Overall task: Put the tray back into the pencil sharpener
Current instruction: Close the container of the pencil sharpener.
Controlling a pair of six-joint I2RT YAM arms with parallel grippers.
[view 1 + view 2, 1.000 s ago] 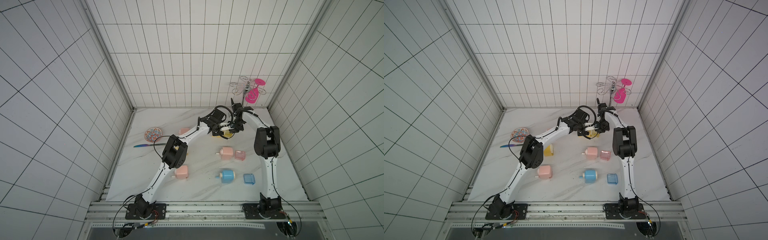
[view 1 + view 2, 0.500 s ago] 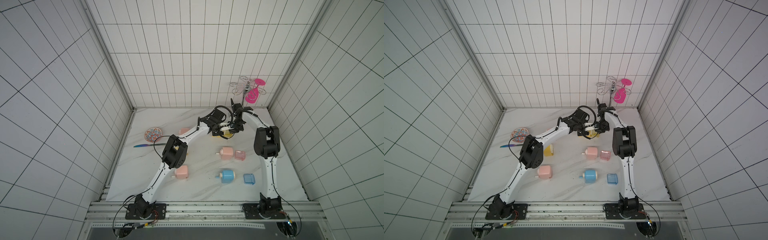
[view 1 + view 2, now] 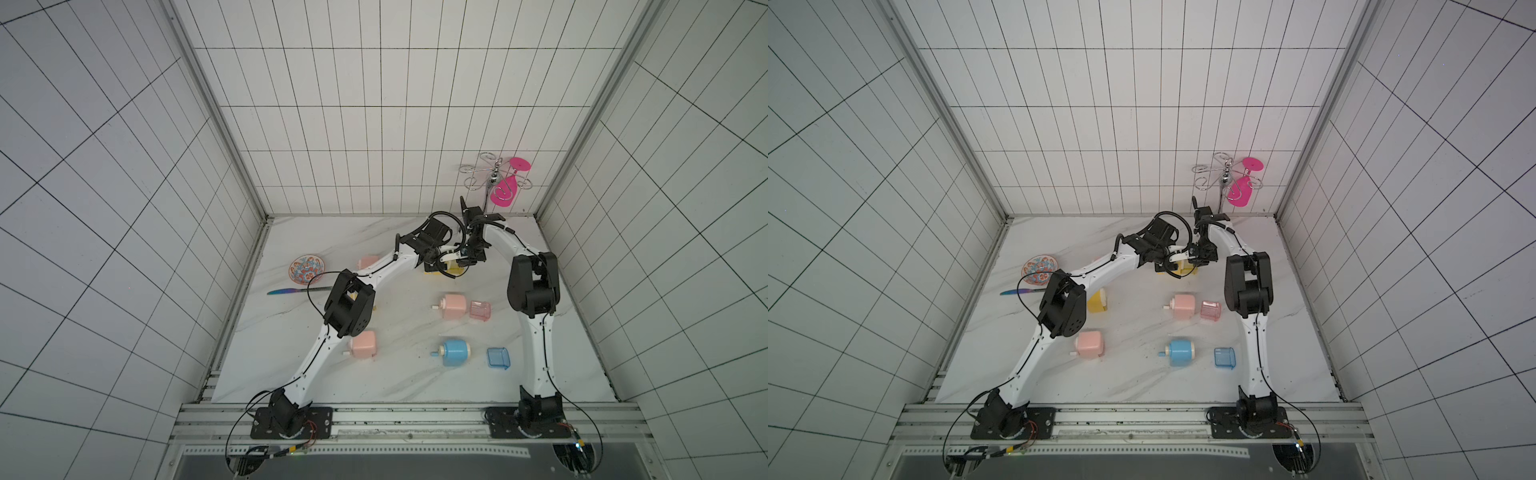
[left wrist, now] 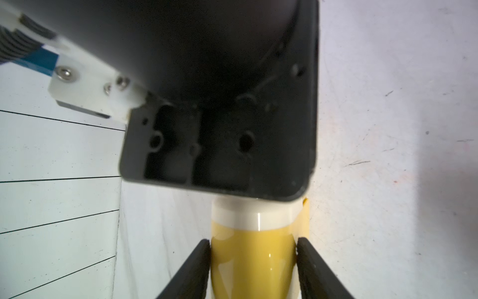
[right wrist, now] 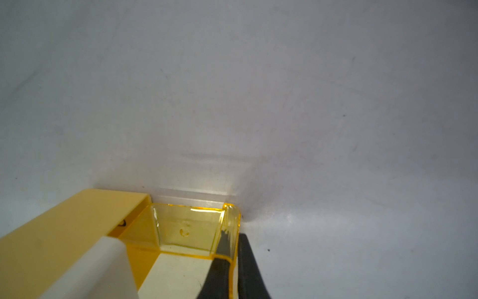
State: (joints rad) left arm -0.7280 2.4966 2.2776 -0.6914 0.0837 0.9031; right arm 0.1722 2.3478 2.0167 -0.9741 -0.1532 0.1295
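**Insertion stage, two-arm hold**

*Top views.* The yellow pencil sharpener [image 3: 454, 272] stands on the bench [image 3: 415, 386] near the wire glass rack [image 3: 492, 178], on the rack's robot-facing side. The left gripper [image 3: 445, 260] and right gripper [image 3: 468, 261] meet at it from opposite sides, as both top views show. The jaws are too small to read here. A pink sharpener [image 3: 452, 306] and a blue sharpener [image 3: 456, 352] lie farther from the rack, with neither gripper near them.

*Left wrist view.* The left gripper is clamped across the sharpener's glossy yellow-and-cream body, one finger [image 4: 196, 264] touching each flank. A black housing [image 4: 219, 116], probably the other arm's, fills the view beyond.

*Right wrist view.* The translucent yellow tray [image 5: 186, 227] appears partly entered into the sharpener's open end, with its outer end protruding. The right gripper is almost pressed together, pinching the tray's end wall. One finger [image 5: 252, 266] lies outside the wall, and the other is seen through the plastic inside it.

*Handling, as judged.* The tray looks light, thin-walled, smooth and stiff, but liable to crack under a hard squeeze. The end wall is the sensible hold, gripped lightly and pushed straight. The sharpener also looks light and would likely slide on the smooth bench unless braced at its flanks.
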